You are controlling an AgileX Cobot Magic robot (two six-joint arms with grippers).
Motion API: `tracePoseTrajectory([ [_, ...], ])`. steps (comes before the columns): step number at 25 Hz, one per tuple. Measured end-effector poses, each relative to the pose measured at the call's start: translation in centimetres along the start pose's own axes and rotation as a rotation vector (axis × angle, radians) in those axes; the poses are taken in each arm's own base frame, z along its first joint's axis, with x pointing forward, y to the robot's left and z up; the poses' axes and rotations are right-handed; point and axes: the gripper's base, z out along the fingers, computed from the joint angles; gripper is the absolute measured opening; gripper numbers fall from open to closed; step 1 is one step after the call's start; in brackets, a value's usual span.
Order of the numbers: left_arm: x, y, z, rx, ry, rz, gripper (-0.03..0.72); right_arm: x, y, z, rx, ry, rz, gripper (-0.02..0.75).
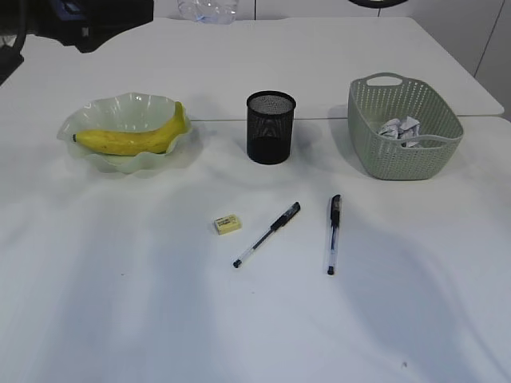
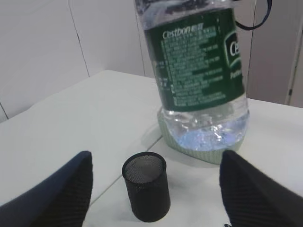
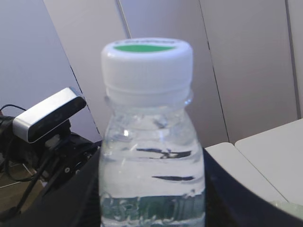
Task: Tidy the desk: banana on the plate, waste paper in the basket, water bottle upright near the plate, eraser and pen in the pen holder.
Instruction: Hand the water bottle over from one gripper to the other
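Hanging upright above the bench, the water bottle (image 3: 151, 137) sits pinched in the right gripper (image 3: 151, 189), presumably for setting near the plate (image 1: 120, 112) holding the banana (image 1: 132, 137). Its green label (image 2: 199, 56) reads "Cestbon". The left gripper (image 2: 154, 189) hangs spread, empty, to the left of the pen holder (image 2: 146, 187).
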Motion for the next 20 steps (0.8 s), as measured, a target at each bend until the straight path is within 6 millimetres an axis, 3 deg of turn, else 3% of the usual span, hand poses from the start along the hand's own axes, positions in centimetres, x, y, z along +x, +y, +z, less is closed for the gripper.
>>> tracePoseTrajectory([
  [11,-1.2,-0.9,2.0,0.062,-0.032,0.023,0.591,0.4,-0.2,0.0,0.019,0.047,-0.039,0.354],
  [20,-1.0,-1.0,2.3,0.071,-0.029,0.02,0.591,0.3,0.3,0.4,0.023,0.073,-0.063,0.354],
])
